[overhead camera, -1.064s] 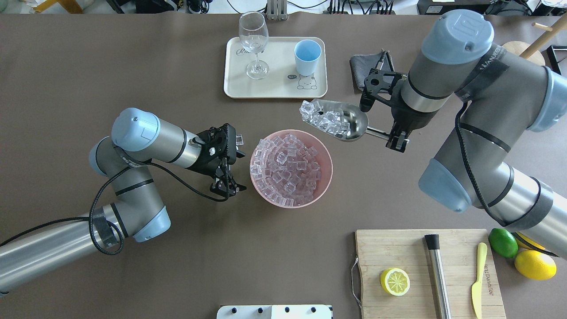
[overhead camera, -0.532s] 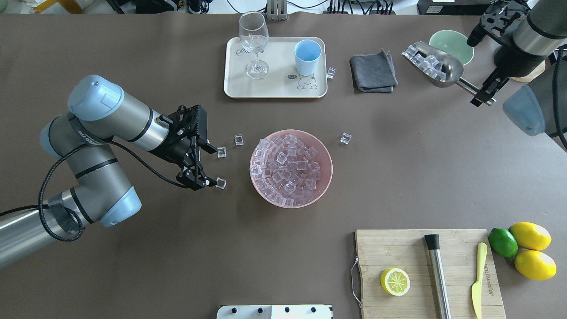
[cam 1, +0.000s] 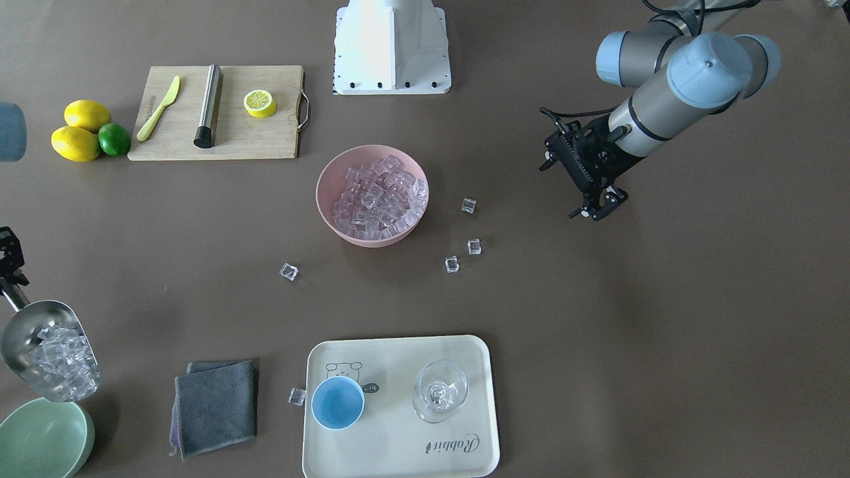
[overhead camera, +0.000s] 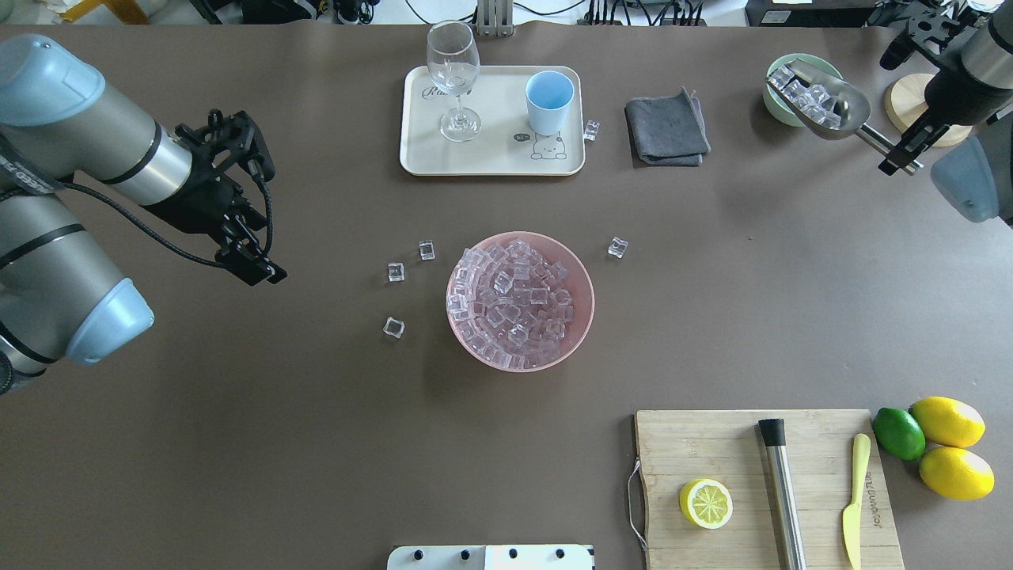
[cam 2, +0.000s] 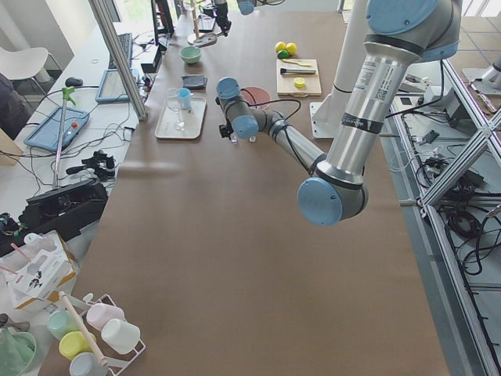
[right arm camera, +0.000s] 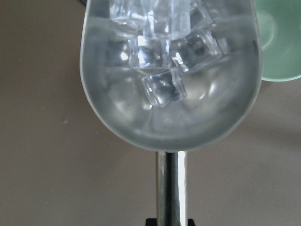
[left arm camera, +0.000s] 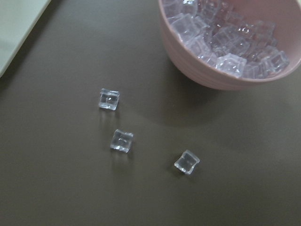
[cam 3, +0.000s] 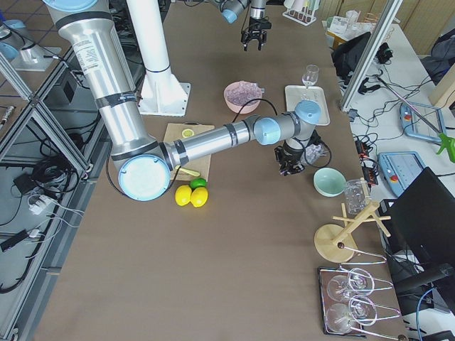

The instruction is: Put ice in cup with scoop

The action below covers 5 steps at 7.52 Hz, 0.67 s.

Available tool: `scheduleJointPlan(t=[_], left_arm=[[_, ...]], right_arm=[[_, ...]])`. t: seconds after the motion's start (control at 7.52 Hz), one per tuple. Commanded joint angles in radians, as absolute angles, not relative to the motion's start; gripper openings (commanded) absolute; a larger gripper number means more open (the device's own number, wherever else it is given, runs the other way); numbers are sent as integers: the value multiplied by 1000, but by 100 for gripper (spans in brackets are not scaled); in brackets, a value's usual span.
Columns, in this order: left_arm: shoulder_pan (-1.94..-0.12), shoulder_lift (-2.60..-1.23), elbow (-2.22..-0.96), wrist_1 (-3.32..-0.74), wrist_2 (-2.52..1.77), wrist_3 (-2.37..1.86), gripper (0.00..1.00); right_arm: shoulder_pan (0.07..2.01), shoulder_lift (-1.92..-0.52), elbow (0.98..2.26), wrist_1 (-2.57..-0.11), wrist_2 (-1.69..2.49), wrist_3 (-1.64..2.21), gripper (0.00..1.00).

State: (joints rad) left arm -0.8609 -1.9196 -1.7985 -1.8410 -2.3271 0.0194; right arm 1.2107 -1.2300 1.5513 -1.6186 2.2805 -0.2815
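**Overhead exterior.** The right fingers are clamping the end of the handle of the scoop. The scoop is carrying ice, and its mouth, the end farthest from those fingers, is hanging beside the green bowl. The cup is standing on the tray, well apart from both sets of fingers. The left fingers are standing spread and are grasping nothing above the worktop. Three loose cubes are lying between them and the pink bowl, which is full of cubes. A fourth cube is lying on the far side of that bowl.

**Exterior front-facing.** This view is looking down into the cup and showing its blue interior. It also shows one cube just beside the tray, near the cup. The frame edge is cutting off the right fingers here. The spread of the left fingers is plainer than from overhead.

**Exterior left and exterior right.** Both sets of fingers are appearing too small here to judge.

**Left wrist-mounted.** The fingers are not appearing. The three loose cubes and the pink bowl are lying ahead of them.

**Right wrist-mounted.** The ice is crowding toward the scoop's mouth, away from the fingers. The green bowl is showing beyond the scoop's rim on one side.
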Motion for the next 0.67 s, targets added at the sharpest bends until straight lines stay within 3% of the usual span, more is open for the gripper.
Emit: scheduleJointPlan(t=[0.0, 0.53], left_arm=[[-1032, -1866, -1812, -1598, -2319, -123, 99], [-1234, -1787, -1712, -1563, -2193, -124, 99]], right_arm=[[1209, -1148, 1531, -1626, 2266, -267, 0], [1135, -985, 1534, -1729, 2223, -163, 0]])
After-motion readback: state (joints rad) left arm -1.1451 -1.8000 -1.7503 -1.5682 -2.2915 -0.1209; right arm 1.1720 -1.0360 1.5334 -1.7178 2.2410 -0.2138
